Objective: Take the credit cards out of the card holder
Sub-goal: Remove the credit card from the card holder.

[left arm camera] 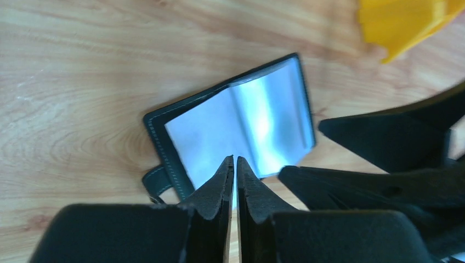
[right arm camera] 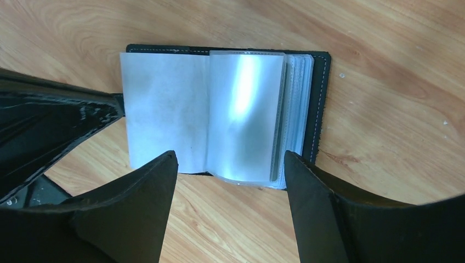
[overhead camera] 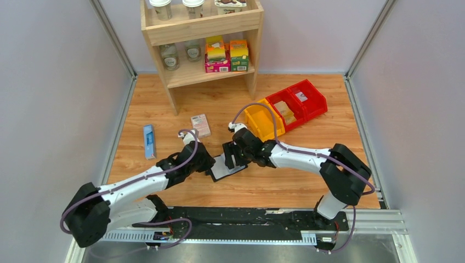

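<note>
**Card holder open between two claws**

Top view: the card holder lies open at frame centre. The left gripper is at its left edge and the right gripper over its upper end.

Left wrist: jaws nearly closed, tips at the holder's lower edge; whether they grip it cannot be told.

Right wrist: jaws spread wide, released, with the holder just above them.

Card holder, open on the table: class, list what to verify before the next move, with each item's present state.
1. Card holder lies open, pockets up: ok.
2. Right end effector open above the clear pockets: ok.
3. Left end effector shut at the holder's edge: ok.
4. Left end effector gripping a pocket: cannot tell.
5. Credit cards showing in a pocket: not ok, none seen.
</note>
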Controlling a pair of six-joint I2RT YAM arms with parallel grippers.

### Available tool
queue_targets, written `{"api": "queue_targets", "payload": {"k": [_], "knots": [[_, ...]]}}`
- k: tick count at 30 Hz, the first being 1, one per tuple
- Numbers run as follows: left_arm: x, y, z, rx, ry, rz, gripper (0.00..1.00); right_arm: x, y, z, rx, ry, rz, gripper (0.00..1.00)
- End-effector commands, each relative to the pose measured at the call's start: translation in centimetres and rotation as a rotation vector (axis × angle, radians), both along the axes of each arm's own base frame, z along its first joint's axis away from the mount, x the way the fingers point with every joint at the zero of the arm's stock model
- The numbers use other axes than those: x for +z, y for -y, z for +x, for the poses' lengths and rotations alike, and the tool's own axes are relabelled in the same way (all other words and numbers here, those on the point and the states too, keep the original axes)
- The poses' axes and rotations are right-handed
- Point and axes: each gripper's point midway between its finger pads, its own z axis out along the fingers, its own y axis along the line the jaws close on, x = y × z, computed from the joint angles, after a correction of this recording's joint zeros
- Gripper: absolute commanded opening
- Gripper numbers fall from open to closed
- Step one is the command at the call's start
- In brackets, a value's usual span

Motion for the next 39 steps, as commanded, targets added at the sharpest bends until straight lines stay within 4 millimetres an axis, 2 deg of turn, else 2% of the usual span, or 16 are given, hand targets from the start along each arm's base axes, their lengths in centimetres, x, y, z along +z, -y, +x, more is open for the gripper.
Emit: {"api": "queue_targets", "payload": {"k": [1,5,10,14,17,19,21,24,28,29,32,36,39], "knots": [[-2.9,-0.4,0.2,0.03,-0.069,0.078,0.11,-0.8,-0.5,0.2,0.022,0.007,0.013,0.73],[-6.2,-0.2,-0.5,0.04,-0.179,0.112,0.08,-1.3,-0.9,-0.5,0.041,-0.031,0.028,0.72],[-8.6,-0.4,-1.3,0.045,-0.265,0.16,0.03,-1.5,-1.6,-1.0,0.087,-0.049,0.053,0.68],[-9.7,-0.3,-2.2,0.02,-0.285,0.138,0.02,-1.7,-1.9,-1.0,0.075,-0.055,0.074,0.67],[-8.6,1.3,-2.2,-0.039,-0.265,0.066,0.0,-1.0,-2.2,-1.8,0.092,-0.079,0.098,0.66],[-8.6,1.6,-2.2,-0.036,-0.235,0.03,0.0,-0.4,-2.3,-2.1,0.104,-0.064,0.117,0.67],[-8.8,1.3,-2.3,-0.004,-0.223,-0.004,0.0,0.3,-2.4,-2.5,0.118,-0.066,0.143,0.68],[-7.8,1.5,-2.5,-0.002,-0.191,-0.07,0.0,1.9,-3.6,-3.1,0.172,-0.069,0.215,0.68],[-6.7,0.3,-2.8,0.01,-0.152,-0.057,0.05,2.6,-5.0,-3.5,0.212,-0.094,0.278,0.68],[-6.7,-0.1,-3.0,0.013,-0.147,-0.05,0.06,3.3,-5.9,-3.5,0.229,-0.091,0.322,0.68],[-5.8,-1.5,-3.2,0.041,-0.117,-0.034,0.13,2.6,-6.9,-4.4,0.254,-0.161,0.372,0.67],[-5.4,-2.7,-3.8,0.066,-0.089,-0.058,0.16,0.8,-7.2,-5.7,0.269,-0.242,0.395,0.63],[-4.9,-3.2,-4.2,0.071,-0.067,-0.081,0.17,1.0,-7.6,-6.5,0.284,-0.282,0.448,0.63]]}}
